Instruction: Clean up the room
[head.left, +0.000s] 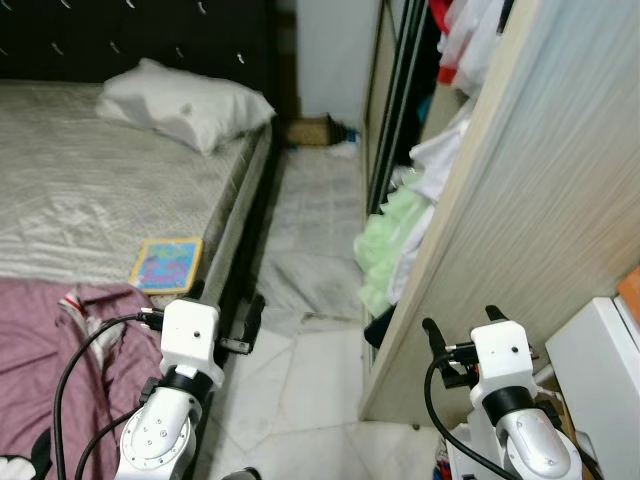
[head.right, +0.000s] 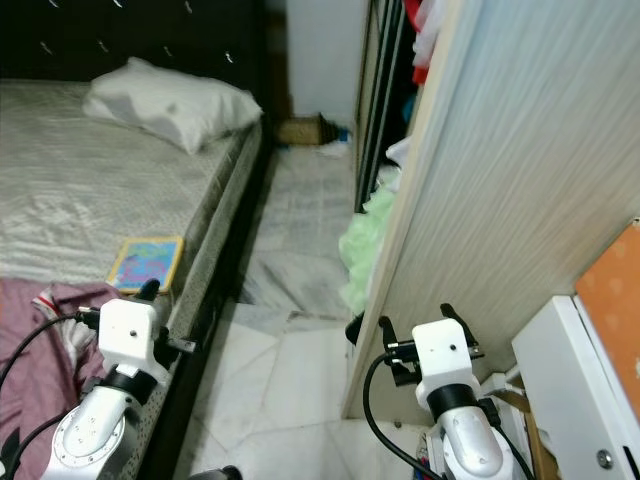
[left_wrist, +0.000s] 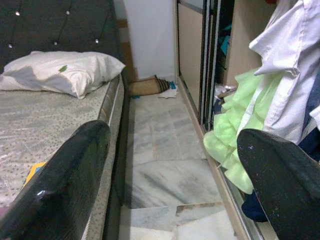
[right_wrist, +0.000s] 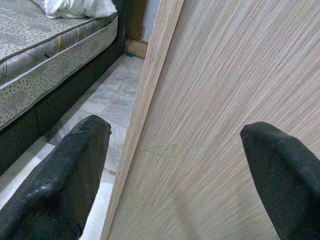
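Observation:
A bed (head.left: 90, 200) with a grey patterned mattress stands on my left, a white pillow (head.left: 185, 100) at its head. Near the mattress edge lies a colourful flat book (head.left: 165, 263), and a maroon blanket (head.left: 60, 340) is bunched up just below it. A light green garment (head.left: 385, 250) and white clothes (head.left: 435, 160) hang out of the wardrobe. My left gripper (head.left: 203, 305) is open over the bed's edge, holding nothing. My right gripper (head.left: 462, 322) is open close to the wooden wardrobe door (head.left: 520, 200), also holding nothing.
A narrow marble floor aisle (head.left: 310, 250) runs between bed and wardrobe. At its far end a brown basket-like item (head.left: 310, 130) and a small white scrap lie by the wall. A white cabinet (head.left: 600, 370) stands at my right. Black cables hang from both wrists.

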